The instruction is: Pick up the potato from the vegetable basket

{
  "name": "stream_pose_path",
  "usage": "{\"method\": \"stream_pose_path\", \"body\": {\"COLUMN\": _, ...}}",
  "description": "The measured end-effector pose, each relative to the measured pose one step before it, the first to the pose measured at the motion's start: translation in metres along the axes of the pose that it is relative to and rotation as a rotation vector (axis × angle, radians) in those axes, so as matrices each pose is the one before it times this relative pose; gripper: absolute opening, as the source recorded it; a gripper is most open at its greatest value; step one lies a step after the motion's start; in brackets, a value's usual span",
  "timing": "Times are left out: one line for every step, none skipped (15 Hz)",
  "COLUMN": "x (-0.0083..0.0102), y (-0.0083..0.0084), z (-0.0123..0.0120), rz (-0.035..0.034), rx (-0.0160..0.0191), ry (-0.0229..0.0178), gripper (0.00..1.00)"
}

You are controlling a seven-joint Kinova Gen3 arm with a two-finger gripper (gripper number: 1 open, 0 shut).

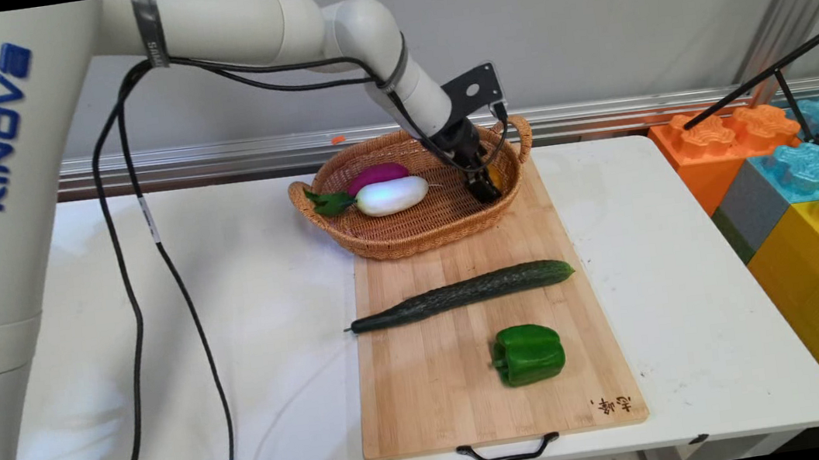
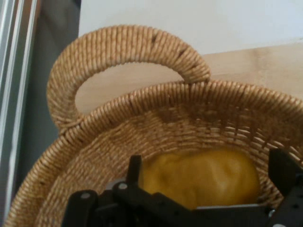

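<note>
Hand view alone shows tool [image 2: 203, 189] fingers apart flanking yellow item [image 2: 199, 182] in basket [image 2: 123, 47].

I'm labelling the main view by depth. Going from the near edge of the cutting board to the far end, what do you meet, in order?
Green bell pepper → cucumber → wicker basket, which holds a white radish, a purple eggplant and a yellow item, with the claw reaching inside at its right end.
</note>
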Motion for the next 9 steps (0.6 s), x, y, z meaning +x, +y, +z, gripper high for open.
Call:
{"method": "stream_pose_path", "body": {"x": 0.00159, "y": 0.00005, "z": 0.00086, "rz": 0.02578, "rx": 0.0058, "ry": -0.0026, "gripper": 1.0}}
{"method": "stream_pose_path", "body": {"x": 0.00115, "y": -0.00005, "z": 0.00012, "rz": 0.02083, "rx": 0.00619, "ry": -0.00216, "gripper": 1.0}}
{"method": "stream_pose_path", "body": {"x": 0.00155, "y": 0.00005, "z": -0.00024, "rz": 0.02684, "rx": 0.00778, "ry": -0.00324, "gripper": 1.0}}
{"method": "stream_pose_path", "body": {"x": 0.00083, "y": 0.00013, "z": -0.00075, "rz": 0.01945, "rx": 0.00555, "ry": -0.00305, "gripper": 1.0}}
{"method": "stream_pose_path", "body": {"x": 0.00048, "y": 0.00034, "z": -0.0007, "rz": 0.0182, "rx": 0.00427, "ry": -0.00372, "gripper": 1.0}}
{"method": "stream_pose_path", "body": {"x": -0.00004, "y": 0.00016, "z": -0.00042, "rz": 0.01134, "rx": 0.003, "ry": -0.00298, "gripper": 1.0}}
{"method": "stream_pose_path", "body": {"x": -0.00027, "y": 0.0003, "z": -0.00063, "rz": 0.01512, "rx": 0.00353, "ry": -0.00464, "gripper": 1.0}}
{"method": "stream_pose_path", "body": {"x": -0.00042, "y": 0.00063, "z": -0.00024, "rz": 0.01505, "rx": 0.00301, "ry": -0.00546, "gripper": 1.0}}
{"method": "stream_pose_path", "body": {"x": -0.00058, "y": 0.00086, "z": -0.00014, "rz": 0.01293, "rx": 0.00193, "ry": -0.00547, "gripper": 1.0}}
